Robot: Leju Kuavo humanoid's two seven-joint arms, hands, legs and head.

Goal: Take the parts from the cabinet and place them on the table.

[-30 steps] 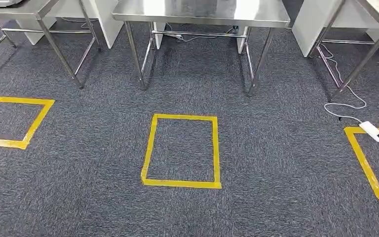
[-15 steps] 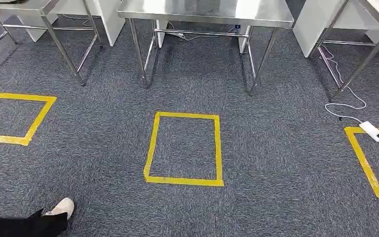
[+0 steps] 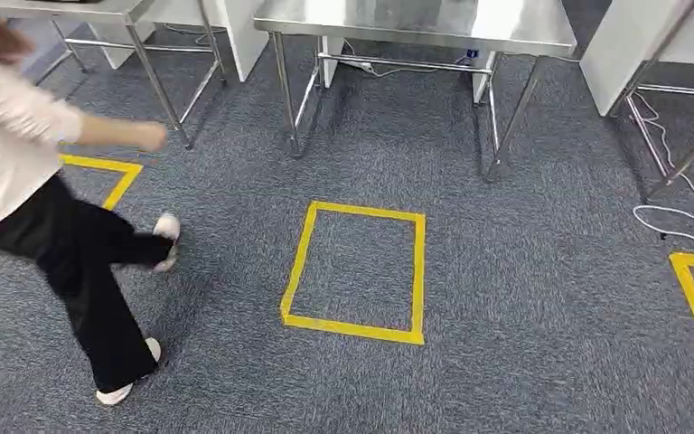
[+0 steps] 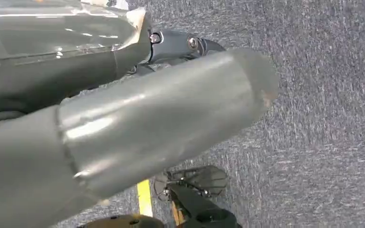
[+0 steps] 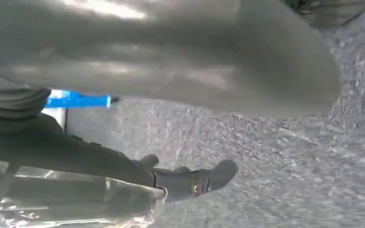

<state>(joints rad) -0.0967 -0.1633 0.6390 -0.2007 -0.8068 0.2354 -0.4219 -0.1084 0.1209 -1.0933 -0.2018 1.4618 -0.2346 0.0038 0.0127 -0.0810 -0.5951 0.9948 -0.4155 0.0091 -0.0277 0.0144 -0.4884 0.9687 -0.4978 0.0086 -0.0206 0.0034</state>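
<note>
1. Head view: person (image 3: 45, 208) in white top and black trousers mid-stride on grey carpet (image 3: 524, 271), beside yellow tape square (image 3: 357, 271); steel table (image 3: 416, 23) beyond it.
2. Left hand (image 4: 138, 128): thick grey thumb over carpet; cannot tell its grasp.
3. Right hand (image 5: 171, 52): grasp likewise unclear; parts and cabinet location cannot be told.

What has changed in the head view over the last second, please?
A person has walked into view at the left, where 0.5 s ago a shoe and dark trouser leg showed and earlier nobody. The whole picture has shifted rightwards, so the camera turned; the steel table, the yellow taped square and the white cable have not themselves moved.
</note>
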